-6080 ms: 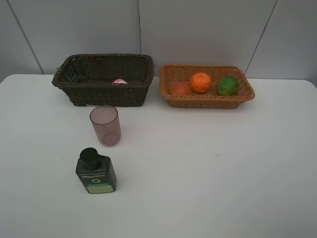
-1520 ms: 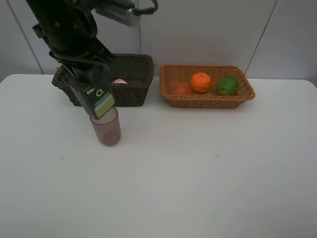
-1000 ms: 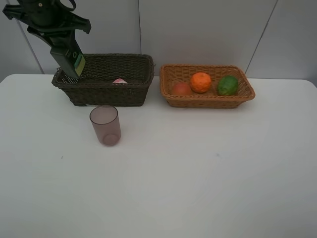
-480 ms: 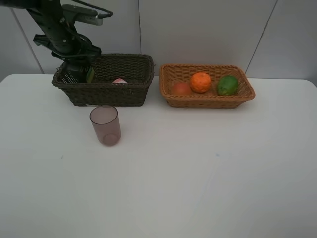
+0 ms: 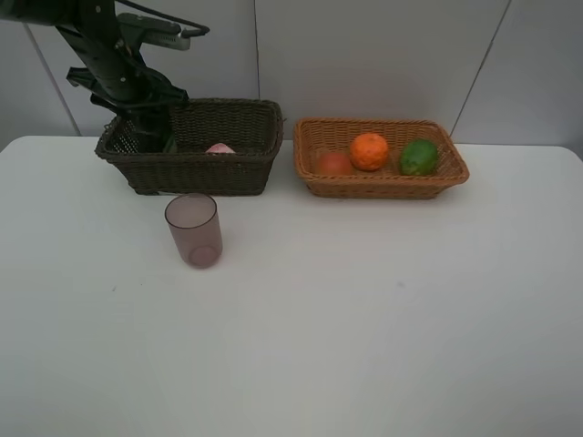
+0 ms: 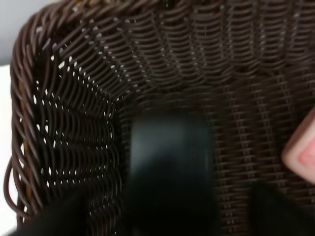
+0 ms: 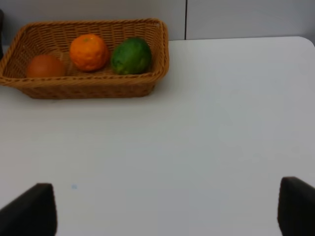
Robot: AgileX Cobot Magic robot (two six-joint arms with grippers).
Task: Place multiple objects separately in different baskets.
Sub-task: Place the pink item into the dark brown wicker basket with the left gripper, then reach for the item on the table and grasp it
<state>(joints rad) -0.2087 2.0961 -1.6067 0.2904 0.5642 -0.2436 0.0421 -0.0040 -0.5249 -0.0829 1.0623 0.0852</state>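
My left gripper reaches down into the left end of the dark brown basket. In the left wrist view its jaws stand open, wide of the dark green pump bottle, which rests blurred on the basket floor. The pink bottle lies beside it. The purple-pink cup stands upright on the table in front of this basket. The light tan basket holds the red-orange fruit, the orange and the green fruit. My right gripper hangs open over bare table.
The white table stretches from the baskets to the front edge. A grey panelled wall rises right behind both baskets. The left arm leans over the dark basket's left end.
The left arm carried the pump bottle up from beside the cup and lowered it into the dark basket. Its jaws have since spread off the bottle. Nothing else moved.
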